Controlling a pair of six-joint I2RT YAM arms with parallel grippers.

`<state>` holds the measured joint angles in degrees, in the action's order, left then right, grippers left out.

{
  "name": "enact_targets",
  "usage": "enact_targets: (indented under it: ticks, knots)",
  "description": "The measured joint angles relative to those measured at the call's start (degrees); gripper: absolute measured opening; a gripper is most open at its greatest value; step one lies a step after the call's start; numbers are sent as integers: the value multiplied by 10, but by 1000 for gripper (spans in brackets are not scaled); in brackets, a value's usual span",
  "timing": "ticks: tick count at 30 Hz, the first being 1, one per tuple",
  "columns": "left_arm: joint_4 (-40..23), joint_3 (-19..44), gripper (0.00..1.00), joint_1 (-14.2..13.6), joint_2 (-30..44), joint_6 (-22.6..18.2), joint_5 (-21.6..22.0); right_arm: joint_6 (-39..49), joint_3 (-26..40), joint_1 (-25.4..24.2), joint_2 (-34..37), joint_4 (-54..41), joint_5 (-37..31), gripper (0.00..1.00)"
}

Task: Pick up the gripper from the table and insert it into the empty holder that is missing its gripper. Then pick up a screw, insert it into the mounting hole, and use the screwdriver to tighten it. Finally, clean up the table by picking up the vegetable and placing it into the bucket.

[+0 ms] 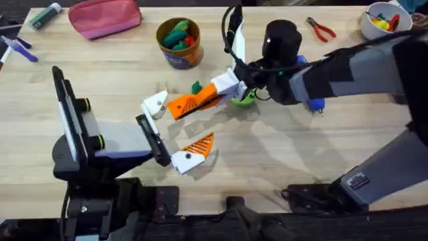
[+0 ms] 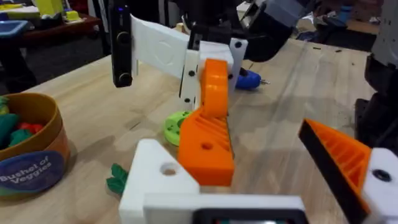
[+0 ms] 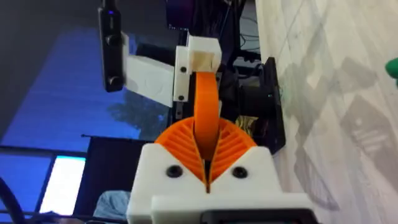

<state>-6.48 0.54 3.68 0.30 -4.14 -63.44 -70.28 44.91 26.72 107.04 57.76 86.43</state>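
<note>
My right gripper reaches across the middle, shut on the orange wedge-shaped gripper. The wedge's free end lies against the holder, the bare white fingertip block of my left gripper. In the left wrist view the wedge sits beside the holder, whose hole shows on top. My left gripper stands open, and its other finger carries its own orange wedge. The vegetable lies just behind the wedge. The bucket stands farther back. The blue screwdriver is partly under the right arm. The screw is out of view.
A bright green disc lies under the right gripper. Red-handled pliers and a white bowl sit at the back right. At the back left are a pink pouch and pens.
</note>
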Motion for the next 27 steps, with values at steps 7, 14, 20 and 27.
enact_targets:
  ticks: [7, 14, 20, 27]
  knots:
    - [0, 0, 985, 0, 0, 0, 0, 11, 17, 7, 0, -2, 0, 12]
    - [0, 0, 985, 0, 0, 0, 1, 13, 22, 7, 0, -2, 2, 12]
    - [0, 0, 985, 0, 0, 0, 1, 16, 22, 12, 0, -32, 0, 12]
    - [0, 0, 985, 0, 0, 0, 0, 42, 23, 14, 0, -59, -5, 12]
